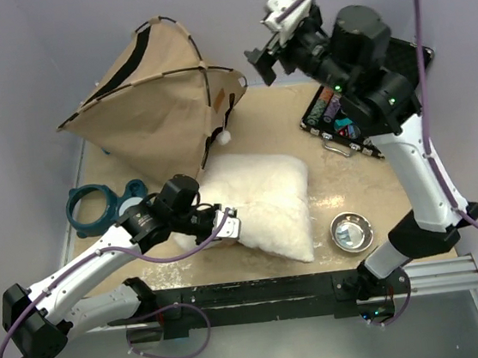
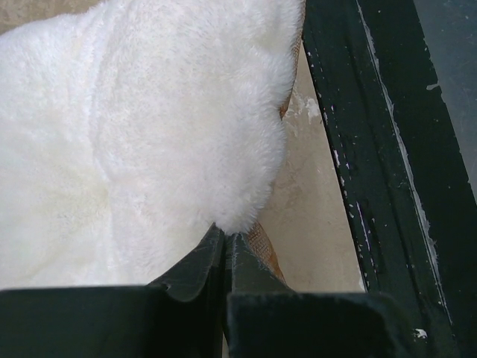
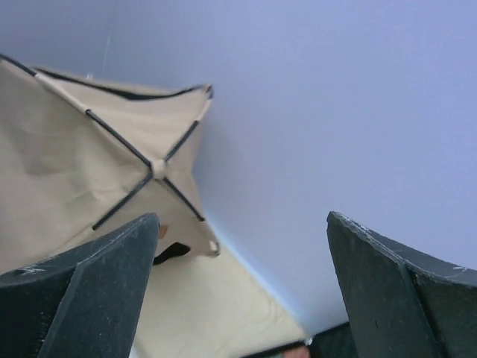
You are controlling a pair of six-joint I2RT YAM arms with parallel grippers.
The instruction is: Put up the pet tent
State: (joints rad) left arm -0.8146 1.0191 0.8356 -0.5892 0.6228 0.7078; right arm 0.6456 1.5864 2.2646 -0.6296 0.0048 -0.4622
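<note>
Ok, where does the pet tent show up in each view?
Top external: pet tent, upper left.
Left wrist: not in it; white cushion fills its left part.
Right wrist: left half.
Shared landmark: the pole crossing, in top external and right wrist.

Left arm (image 1: 86,274) lies low, running from the near-left corner of the tabletop (image 1: 301,120) in toward the middle of the near edge, with the elbow bent. Left hand (image 1: 227,223) is closed, fingers (image 2: 194,268) pressed flat together, tips well above the surface. Right arm (image 1: 421,184) stands up from the near-right corner, upper links folded over the far-right area, wrist high. Right hand (image 1: 262,62) is in the air above the far edge, pointing left, jaws spread wide.
</note>
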